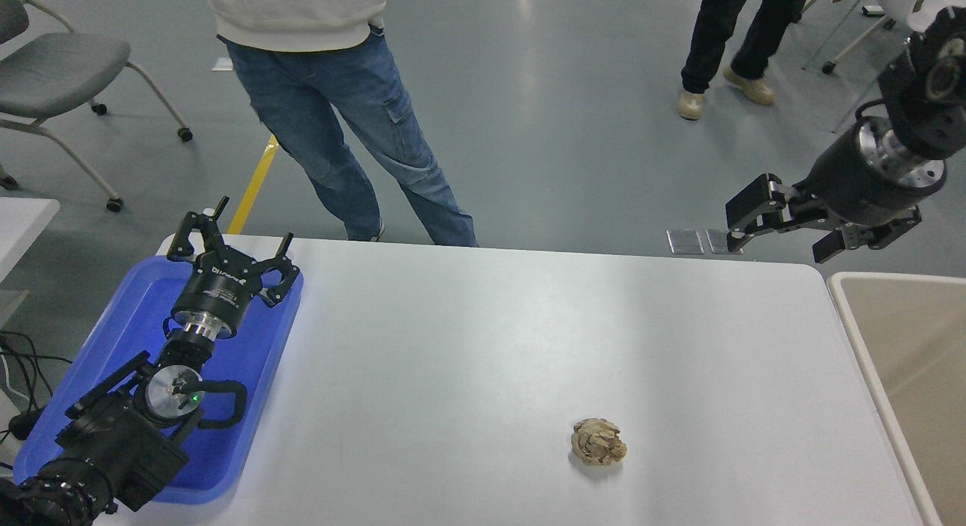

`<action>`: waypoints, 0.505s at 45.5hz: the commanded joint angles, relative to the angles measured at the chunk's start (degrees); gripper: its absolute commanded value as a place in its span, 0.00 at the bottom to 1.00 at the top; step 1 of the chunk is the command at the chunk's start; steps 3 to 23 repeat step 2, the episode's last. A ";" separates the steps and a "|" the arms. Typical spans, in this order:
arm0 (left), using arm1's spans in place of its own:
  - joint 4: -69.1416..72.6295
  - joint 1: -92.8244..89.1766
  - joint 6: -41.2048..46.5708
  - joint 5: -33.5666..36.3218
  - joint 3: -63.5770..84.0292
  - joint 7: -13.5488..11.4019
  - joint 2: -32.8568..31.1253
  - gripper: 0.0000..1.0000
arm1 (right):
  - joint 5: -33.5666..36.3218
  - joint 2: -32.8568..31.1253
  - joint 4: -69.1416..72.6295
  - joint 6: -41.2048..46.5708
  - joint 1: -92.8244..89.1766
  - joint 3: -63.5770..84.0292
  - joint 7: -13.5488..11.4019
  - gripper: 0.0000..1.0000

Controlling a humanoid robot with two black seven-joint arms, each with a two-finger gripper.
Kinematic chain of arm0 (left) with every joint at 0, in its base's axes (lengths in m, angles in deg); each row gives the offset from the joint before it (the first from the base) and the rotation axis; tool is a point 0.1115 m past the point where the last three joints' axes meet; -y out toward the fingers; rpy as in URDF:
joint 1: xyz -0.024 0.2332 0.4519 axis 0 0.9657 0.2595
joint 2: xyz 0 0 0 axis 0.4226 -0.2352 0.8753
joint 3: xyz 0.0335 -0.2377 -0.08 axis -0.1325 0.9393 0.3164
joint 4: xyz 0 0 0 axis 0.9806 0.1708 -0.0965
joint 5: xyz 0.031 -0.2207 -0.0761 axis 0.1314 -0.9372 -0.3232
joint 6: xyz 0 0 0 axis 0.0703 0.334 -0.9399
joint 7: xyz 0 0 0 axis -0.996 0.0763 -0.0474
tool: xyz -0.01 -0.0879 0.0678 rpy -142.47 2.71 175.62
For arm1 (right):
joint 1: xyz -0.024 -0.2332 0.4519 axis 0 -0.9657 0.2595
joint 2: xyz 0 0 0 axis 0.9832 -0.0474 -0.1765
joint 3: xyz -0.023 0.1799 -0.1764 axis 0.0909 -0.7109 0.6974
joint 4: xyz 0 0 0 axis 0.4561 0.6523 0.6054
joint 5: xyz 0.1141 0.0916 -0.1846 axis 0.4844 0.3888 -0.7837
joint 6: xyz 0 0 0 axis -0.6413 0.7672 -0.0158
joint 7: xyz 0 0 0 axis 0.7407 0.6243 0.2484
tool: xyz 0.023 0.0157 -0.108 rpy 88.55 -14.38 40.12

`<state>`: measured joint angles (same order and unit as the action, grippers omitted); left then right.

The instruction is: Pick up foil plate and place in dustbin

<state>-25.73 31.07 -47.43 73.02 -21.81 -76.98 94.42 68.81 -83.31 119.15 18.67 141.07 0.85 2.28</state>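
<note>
White rectangular table (468, 345) taken as landmark.

Right black gripper (781, 235): hangs in the air above the table's far right corner, arm coming in from the right edge. Fingers spread apart, nothing between them; released.

Large rectangular dustbin with beige inside and off-white rounded rim (860, 337): stands just beside the table's right edge, cut off by the picture's right side. Only part of its inside shows, and that part is bare beige. The right gripper is up and to the left of the bin's far left corner, not over its opening.

Foil plate: not seen on the table, not in either gripper, not in the visible part of the bin. Where it lies cannot be told.

Small crumpled brown paper ball (598, 442): on the table, near side, right of centre, well apart from both grippers.

Left black gripper (230, 247): parked over the blue plastic tray (249, 405) at the table's left end, fingers splayed open, holding nothing.

Person in blue jeans and white top (355, 126): standing at the table's far side, left of centre. A second person's legs (724, 43) farther off on the grey floor, beyond the table's far right.
</note>
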 commanded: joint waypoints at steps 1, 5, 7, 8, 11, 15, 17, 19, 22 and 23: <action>0.00 0.00 -0.01 -0.01 -0.01 -0.01 0.00 1.00 | -0.36 0.73 3.01 1.01 2.44 -0.07 -0.01 1.00; 0.00 0.00 -0.01 0.07 -0.01 -0.01 0.00 1.00 | -0.36 0.73 3.01 1.01 2.35 -0.07 -0.01 1.00; 0.00 0.00 -0.01 0.07 -0.01 -0.01 0.00 1.00 | -0.36 0.73 3.01 1.01 2.35 -0.07 -0.01 1.00; 0.00 0.00 -0.01 0.07 -0.01 -0.01 0.00 1.00 | -0.36 0.73 3.01 1.01 2.35 -0.07 -0.01 1.00; 0.00 0.00 -0.01 0.07 -0.01 -0.01 0.00 1.00 | -0.36 0.73 3.01 1.01 2.35 -0.07 -0.01 1.00; 0.00 0.00 -0.01 0.07 -0.01 -0.01 0.00 1.00 | -0.36 0.73 3.01 1.01 2.35 -0.07 -0.01 1.00; 0.00 0.00 -0.01 0.07 -0.01 -0.01 0.00 1.00 | -0.36 0.73 3.01 1.01 2.35 -0.07 -0.01 1.00; 0.00 0.00 -0.01 0.07 -0.01 -0.01 0.00 1.00 | -0.36 0.73 3.01 1.01 2.35 -0.07 -0.01 1.00; 0.00 0.00 -0.01 0.07 -0.01 -0.01 0.00 1.00 | -0.36 0.73 3.01 1.01 2.35 -0.07 -0.01 1.00; 0.00 0.00 -0.01 0.07 -0.01 -0.01 0.00 1.00 | -0.36 0.73 3.01 1.01 2.35 -0.07 -0.01 1.00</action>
